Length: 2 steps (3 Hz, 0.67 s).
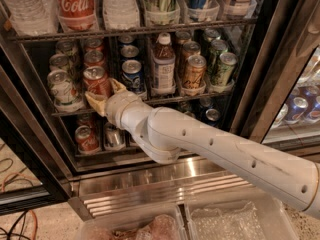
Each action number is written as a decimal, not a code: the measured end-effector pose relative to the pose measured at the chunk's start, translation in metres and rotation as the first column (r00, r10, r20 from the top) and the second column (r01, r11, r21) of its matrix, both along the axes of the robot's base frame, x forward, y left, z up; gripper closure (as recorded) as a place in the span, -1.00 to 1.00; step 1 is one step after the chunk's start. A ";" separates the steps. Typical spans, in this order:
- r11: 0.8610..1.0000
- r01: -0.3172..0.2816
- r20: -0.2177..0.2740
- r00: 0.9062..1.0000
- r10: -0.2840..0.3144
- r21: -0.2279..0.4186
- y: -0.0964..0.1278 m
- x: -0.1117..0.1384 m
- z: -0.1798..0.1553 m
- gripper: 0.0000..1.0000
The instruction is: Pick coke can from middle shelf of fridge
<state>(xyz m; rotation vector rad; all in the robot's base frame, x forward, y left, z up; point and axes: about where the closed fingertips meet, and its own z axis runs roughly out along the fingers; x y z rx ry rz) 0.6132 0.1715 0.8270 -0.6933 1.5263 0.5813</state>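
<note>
**Reaching into the cooler, my gripper at the red can**

My gripper (103, 93), the cream-coloured two-finger tool at the end of my white jointed arm (225, 151), is inside the large black-framed drinks fridge (260, 84), at the front edge of the thin dark wire middle shelf (200, 95). The tan fingers (94, 103) are about a quarter open, closing. One lies below and to the left of the red aluminium coke can with a silver top (96, 79), the other rises at its right side. The lower part of this can sits between them, and it stands upright on the shelf, first in its lane. If the fingers already touch its wall, I cannot tell.

Just to the right of my gripper stands a blue can with a silver lid (132, 73), and further right a brown bottle with a white cap (163, 66), then a gold can (194, 71) and a pale green can (225, 68). Just to the left of my gripper is a pale green-and-white can (62, 86).

Above my gripper, on the higher rack, stands a tall red Coca-Cola bottle (75, 4). Below it, on the lower rack, is a small orange-red can (86, 139). My arm passes over the ribbed stainless-steel base (150, 176) of the fridge and goes out of view at the lower right.
</note>
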 end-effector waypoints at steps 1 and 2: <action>1.000 -0.008 -0.010 1.000 0.008 -0.007 0.002 -0.001 -0.004 0.90; 1.000 -0.008 -0.010 1.000 0.008 -0.008 0.002 -0.001 -0.002 1.00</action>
